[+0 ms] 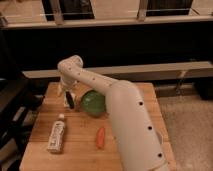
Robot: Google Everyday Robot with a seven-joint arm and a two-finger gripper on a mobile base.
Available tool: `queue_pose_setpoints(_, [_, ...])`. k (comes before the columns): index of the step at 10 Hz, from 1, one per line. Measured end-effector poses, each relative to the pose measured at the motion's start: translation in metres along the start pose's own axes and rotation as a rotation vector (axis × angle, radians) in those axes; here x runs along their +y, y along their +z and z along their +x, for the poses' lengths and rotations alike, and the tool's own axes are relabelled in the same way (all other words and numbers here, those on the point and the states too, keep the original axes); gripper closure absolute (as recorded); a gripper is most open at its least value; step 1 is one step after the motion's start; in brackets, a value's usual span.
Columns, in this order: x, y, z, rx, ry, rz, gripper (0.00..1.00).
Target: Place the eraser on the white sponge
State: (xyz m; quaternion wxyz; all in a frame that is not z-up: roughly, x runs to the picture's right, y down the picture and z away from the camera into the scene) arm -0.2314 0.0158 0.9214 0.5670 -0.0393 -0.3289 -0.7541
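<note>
Dark shelving and a pale horizontal rail filled the background behind a wooden worktop (125, 150). From the lower right, a white arm (127, 125) reached back across the boards, bent at its elbow and pointed its end effector (69, 101) down near the rear left of the worktop. A small dark bar, apparently the eraser (70, 100), stood roughly upright at the fingers, which looked open, its lower end close to or touching the wood. Just right of the end effector sat a green bowl (93, 103), partly covered by the arm. Nearer the camera and a little left of the end effector lay a white labelled bottle (57, 135) on its side, and nearer and to the right lay an orange carrot-like piece (100, 137). A white block, apparently the sponge, could be made out at the dark bar.
</note>
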Motion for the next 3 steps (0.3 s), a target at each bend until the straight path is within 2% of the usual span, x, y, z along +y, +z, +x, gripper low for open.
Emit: queue_pose_setpoints(3, [-0.0014,-0.0009,-0.0003,0.006,-0.005,0.002,0.20])
